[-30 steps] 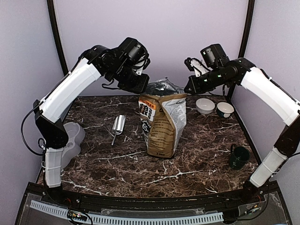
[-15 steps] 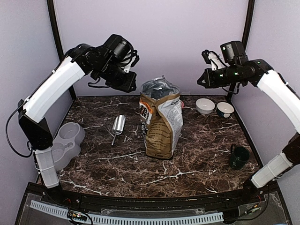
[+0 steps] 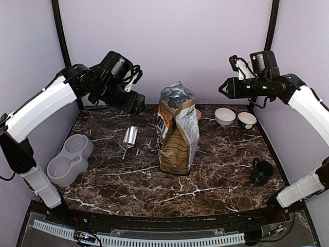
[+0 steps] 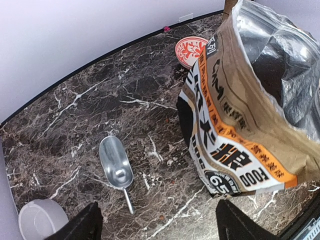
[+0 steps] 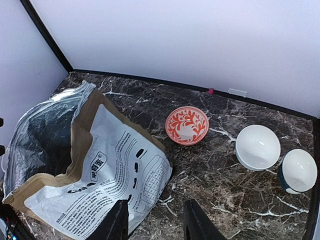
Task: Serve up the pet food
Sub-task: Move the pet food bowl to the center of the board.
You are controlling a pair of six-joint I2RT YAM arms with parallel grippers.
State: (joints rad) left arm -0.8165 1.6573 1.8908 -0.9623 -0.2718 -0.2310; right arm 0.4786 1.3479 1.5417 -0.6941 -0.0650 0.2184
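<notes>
Top view: bag (image 3: 177,131) open; left gripper (image 4: 159,212), right gripper (image 5: 156,205) apart, empty (kibble unseen). Next, likely: scoop (image 3: 129,138), bag's nine o'clock.

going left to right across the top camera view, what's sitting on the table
grey double bowl → metal scoop → dog food bag → white bowl → dark-sided bowl → dark green mug

Printed dog-food bag (image 3: 177,134) upright at centre of marble table (image 3: 221,154), top open. Metal scoop (image 3: 129,138) lies left of it. Grey double bowl (image 3: 69,159) at left edge. Far right: white bowl (image 3: 225,116), dark-sided bowl (image 3: 247,120). Dark mug (image 3: 262,173) near right.
</notes>
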